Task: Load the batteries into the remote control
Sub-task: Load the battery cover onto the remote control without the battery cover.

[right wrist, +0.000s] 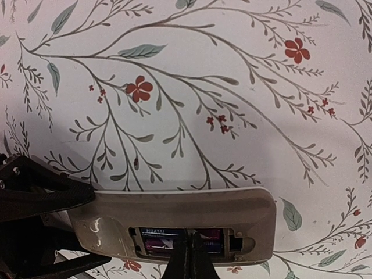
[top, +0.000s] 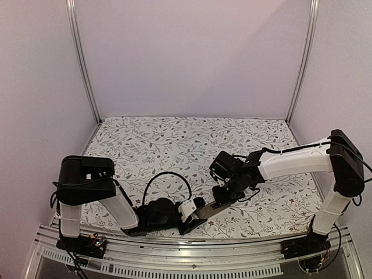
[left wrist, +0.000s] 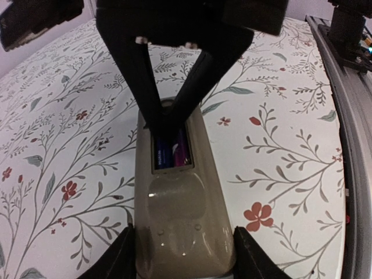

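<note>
steadying remote control [left wrist: 180, 200] w/ left gripper [left wrist: 186, 258] clamped on its end, prob so right gripper [left wrist: 168, 123], tips together, can press batteries [left wrist: 170, 156] down.

Place: we log a lab test booth. We note plain pale wall panels [top: 192, 58], bare metal corner posts [top: 82, 64], a slotted metal rail [top: 174, 269] along the near edge with two robot arms [top: 290, 163] bolted there, and a flowered tablecloth [top: 174, 139].
</note>
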{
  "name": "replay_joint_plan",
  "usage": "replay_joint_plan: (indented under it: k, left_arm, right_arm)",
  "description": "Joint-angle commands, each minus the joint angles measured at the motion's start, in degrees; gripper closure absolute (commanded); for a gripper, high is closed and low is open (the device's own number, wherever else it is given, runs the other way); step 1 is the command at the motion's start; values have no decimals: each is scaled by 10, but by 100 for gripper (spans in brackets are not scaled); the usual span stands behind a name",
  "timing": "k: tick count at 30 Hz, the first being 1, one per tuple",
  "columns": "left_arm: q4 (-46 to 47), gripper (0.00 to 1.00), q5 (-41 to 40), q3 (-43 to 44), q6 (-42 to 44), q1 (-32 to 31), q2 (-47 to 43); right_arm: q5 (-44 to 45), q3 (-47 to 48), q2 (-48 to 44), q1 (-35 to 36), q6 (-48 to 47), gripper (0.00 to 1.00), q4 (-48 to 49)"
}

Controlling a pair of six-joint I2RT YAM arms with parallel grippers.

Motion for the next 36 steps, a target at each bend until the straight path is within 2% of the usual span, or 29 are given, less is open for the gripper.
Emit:
replay_joint_plan:
  k: [1,7,22,27,29,33,36]
  left_arm:
    - [-46,53,-8,-4,12,-2,14]
    - [-51,53,-12,-5,12,-2,10]
    - [-58,53,-14,-3,12,-2,8]
    - [-77,52,-8,6,20,-2,3]
    - [-116,44,-5,21,27,-2,-18]
    - [-225,16,6,70,38,-2,-105]
    - [-286,8,7,113,43,-2,-149]
  right_arm:
    - [6,25,9,3,-14,100,-48]
    - [-29,24,1,18,-15,100,-10]
    - [-13,-38,40,17,-3,100,-5]
    - [0,-8,24,17,-7,100,-26]
    - [6,24,21,17,-14,100,-37]
    - [45,82,4,15,-27,97,-47]
    - [63,120,-9,5,-41,89,-45]
